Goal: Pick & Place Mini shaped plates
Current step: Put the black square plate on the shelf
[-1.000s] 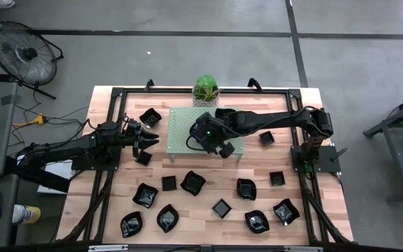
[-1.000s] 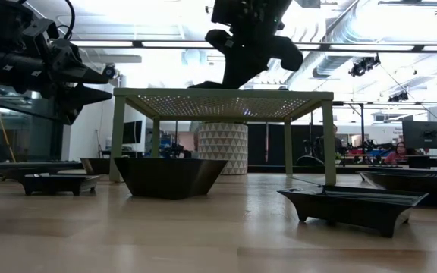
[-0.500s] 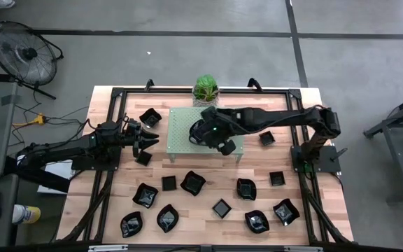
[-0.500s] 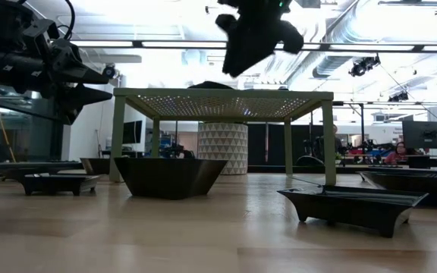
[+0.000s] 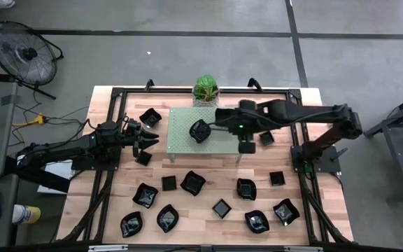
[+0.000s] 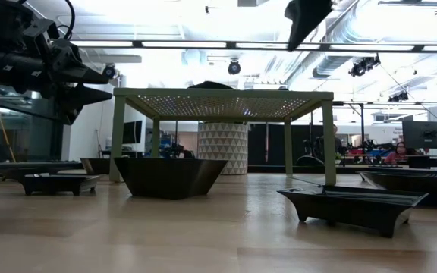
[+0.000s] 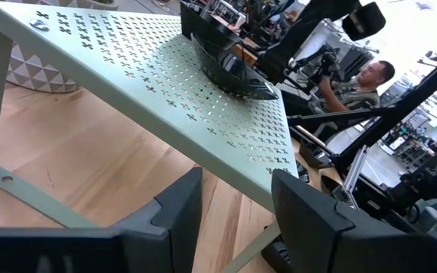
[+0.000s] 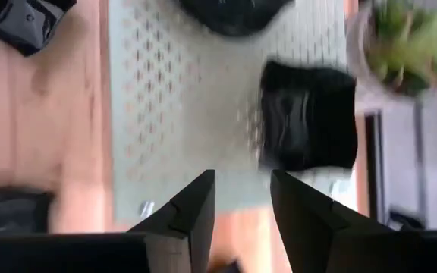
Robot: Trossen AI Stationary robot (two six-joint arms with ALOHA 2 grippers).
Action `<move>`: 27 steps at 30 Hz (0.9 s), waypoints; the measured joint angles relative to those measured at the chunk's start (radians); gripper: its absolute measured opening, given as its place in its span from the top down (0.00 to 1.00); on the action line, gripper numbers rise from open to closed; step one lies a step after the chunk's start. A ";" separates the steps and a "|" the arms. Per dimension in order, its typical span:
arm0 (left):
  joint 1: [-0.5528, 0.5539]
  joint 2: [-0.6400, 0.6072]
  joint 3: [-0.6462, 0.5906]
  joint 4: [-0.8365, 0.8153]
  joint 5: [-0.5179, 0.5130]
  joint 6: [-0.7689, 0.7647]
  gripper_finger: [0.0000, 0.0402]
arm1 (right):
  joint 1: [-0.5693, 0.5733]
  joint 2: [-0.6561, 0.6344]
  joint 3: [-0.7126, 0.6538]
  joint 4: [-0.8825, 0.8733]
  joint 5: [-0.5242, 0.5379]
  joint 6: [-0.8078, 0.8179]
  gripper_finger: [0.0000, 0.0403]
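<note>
Glossy black leaf-shaped plate (image 5: pixel 199 131) sits on pale green perforated rack (image 5: pixel 219 143), frame centre. Right gripper (image 5: pixel 245 145) empty, fingers apart, over rack's right edge. Left gripper (image 5: pixel 152 137) centre-left, fingers apart, empty.

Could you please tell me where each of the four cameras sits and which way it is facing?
High view: above the table, looking straight down; both arms show, the left claw beside the green rack.
Low view: at table-top height, level under the rack toward the room; the left claw shows.
Left wrist view: behind its own fingers, toward the rack.
Right wrist view: over the rack, past its own fingers.
Shared: the black plate on the rack, in the high and left wrist views.
</note>
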 joint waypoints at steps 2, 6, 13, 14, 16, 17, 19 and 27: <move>0.000 0.000 0.000 0.000 0.000 0.000 0.61 | 0.000 -0.022 0.000 -0.065 -0.033 0.079 0.69; 0.000 0.000 0.000 0.000 0.001 0.000 0.61 | 0.000 -0.066 -0.013 -0.162 -0.108 0.246 0.69; 0.000 0.000 0.000 0.000 0.003 0.000 0.61 | -0.001 -0.229 -0.265 -0.091 -0.151 0.561 0.69; 0.000 0.000 0.000 0.000 0.003 0.000 0.61 | -0.001 -0.253 -0.306 -0.075 -0.149 0.597 0.69; 0.000 0.000 0.000 0.000 0.003 0.000 0.61 | -0.001 -0.297 -0.373 -0.035 -0.147 0.662 0.69; 0.000 0.000 0.000 0.000 0.003 0.000 0.61 | -0.001 -0.317 -0.403 -0.017 -0.147 0.691 0.69; 0.000 0.000 0.000 0.000 0.003 0.000 0.61 | -0.001 -0.356 -0.458 0.010 -0.142 0.736 0.69; 0.000 0.000 0.000 0.000 0.003 0.000 0.61 | -0.060 -0.456 -0.648 0.020 -0.104 0.870 0.69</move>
